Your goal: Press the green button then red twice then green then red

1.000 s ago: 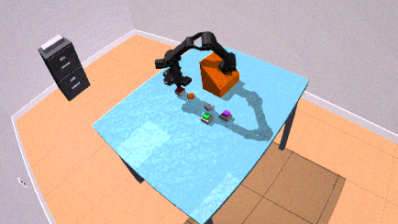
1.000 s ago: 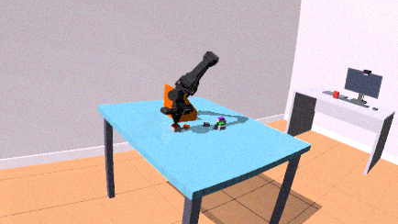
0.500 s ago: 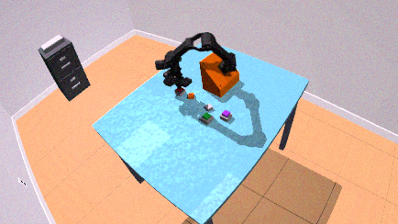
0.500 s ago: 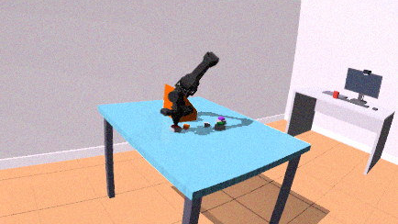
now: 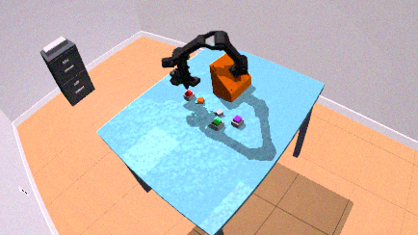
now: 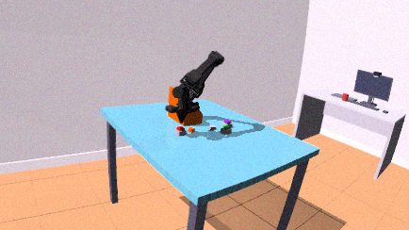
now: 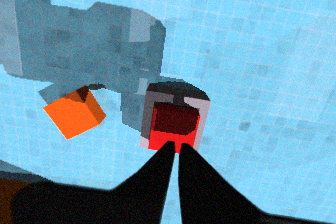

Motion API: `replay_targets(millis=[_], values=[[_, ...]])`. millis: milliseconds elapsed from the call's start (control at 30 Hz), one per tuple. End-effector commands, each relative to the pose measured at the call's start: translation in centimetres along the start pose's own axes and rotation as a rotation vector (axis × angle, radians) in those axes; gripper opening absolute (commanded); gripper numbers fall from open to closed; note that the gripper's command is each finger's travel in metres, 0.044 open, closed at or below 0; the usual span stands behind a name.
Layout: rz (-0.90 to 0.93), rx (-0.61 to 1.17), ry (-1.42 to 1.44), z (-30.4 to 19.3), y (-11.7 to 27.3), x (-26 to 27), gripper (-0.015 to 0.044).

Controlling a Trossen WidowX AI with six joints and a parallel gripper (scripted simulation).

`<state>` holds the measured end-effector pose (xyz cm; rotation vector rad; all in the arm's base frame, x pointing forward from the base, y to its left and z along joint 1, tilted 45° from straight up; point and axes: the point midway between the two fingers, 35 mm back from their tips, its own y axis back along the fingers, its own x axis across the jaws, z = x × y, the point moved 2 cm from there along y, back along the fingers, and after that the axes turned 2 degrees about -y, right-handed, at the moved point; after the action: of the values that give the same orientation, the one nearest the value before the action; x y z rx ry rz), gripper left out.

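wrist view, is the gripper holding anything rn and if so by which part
Nothing is held: the gripper is shut with its fingertips together, and the orange block lies off to one side.

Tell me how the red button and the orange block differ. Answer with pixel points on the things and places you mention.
The red button [image 5: 189, 92] [image 6: 180, 128] [image 7: 174, 140] sits on a pale housing; the orange block [image 5: 200, 100] [image 6: 191, 130] [image 7: 69, 119] rests directly on the table [image 5: 140, 127] [image 6: 212, 172]. In the wrist view, the red button lies by the fingertips, whereas the orange block is off to the left. Both have squarish tops.
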<state>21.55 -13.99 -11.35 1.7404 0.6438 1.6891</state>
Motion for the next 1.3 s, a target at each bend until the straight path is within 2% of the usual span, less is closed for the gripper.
replay_targets(millis=[0,633,1267], values=[[0.003,0.009,0.003,-0.2,-0.1,0.1,0.002],[0.004,0.009,0.003,-0.2,-3.2,0.1,0.002],[0.004,0.009,0.003,-0.2,-3.3,0.1,0.002]])
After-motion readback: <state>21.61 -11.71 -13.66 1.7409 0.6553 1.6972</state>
